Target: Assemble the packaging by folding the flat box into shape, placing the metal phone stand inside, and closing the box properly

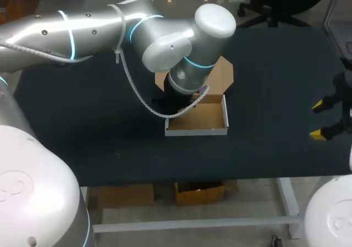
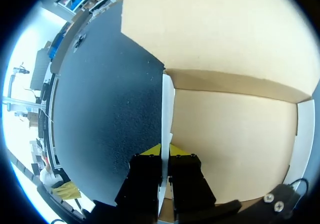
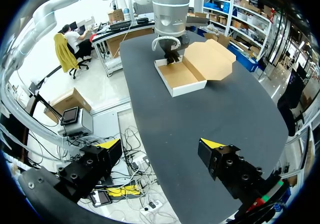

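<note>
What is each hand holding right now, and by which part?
Left hand pinches the box by its side wall, one finger inside, one outside. Right hand is open and holds nothing.

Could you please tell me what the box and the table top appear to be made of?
The box looks like thin cardboard: matte tan inside, white outside, with creased folds and a thin wall edge in the left wrist view. The table top seems covered in a dark, matte, finely grained sheet, perhaps rubber or textured plastic; the look does not settle which.
</note>
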Controlling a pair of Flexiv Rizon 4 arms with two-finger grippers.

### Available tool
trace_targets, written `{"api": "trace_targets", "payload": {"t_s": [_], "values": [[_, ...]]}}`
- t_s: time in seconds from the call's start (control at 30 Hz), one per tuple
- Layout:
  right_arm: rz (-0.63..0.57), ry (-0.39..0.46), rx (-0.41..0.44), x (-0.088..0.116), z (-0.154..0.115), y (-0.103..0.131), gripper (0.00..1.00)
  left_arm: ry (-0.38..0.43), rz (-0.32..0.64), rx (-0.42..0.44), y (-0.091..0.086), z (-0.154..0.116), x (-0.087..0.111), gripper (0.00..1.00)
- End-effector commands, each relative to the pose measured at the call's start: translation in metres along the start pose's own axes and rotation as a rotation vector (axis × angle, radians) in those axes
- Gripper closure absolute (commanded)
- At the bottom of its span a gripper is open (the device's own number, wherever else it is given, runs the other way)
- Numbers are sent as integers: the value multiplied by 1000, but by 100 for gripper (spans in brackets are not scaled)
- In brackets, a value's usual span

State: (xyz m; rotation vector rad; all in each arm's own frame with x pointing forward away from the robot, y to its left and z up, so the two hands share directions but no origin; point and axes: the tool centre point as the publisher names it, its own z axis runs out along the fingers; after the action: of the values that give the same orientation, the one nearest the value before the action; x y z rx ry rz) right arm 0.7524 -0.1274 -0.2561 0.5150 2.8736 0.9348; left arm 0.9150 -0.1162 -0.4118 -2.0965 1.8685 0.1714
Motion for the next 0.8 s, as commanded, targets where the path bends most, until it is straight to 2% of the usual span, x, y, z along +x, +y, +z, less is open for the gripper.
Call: {"api": "trace_targets", "payload": {"t_s": [0.03,0.3,0.47,0.53,0.63,0.7,0.8], "values": [[0,4,-3,-1,0,-1,0,-13,-9,-2,-2,8,3,100],[10,8,-1,-2,2,-2,0,109,-35,13,0,8,-4,100],[12,9,3,-2,2,-1,0,158,-30,36,0,7,-7,100],[13,9,3,-2,2,-1,0,186,-17,42,0,6,-8,84],[16,11,4,-3,3,-1,0,221,3,55,0,5,-9,67],[18,12,5,-3,3,-1,0,232,13,72,0,3,-10,60],[21,12,5,-3,4,-1,0,247,30,96,0,0,-10,55]]}}
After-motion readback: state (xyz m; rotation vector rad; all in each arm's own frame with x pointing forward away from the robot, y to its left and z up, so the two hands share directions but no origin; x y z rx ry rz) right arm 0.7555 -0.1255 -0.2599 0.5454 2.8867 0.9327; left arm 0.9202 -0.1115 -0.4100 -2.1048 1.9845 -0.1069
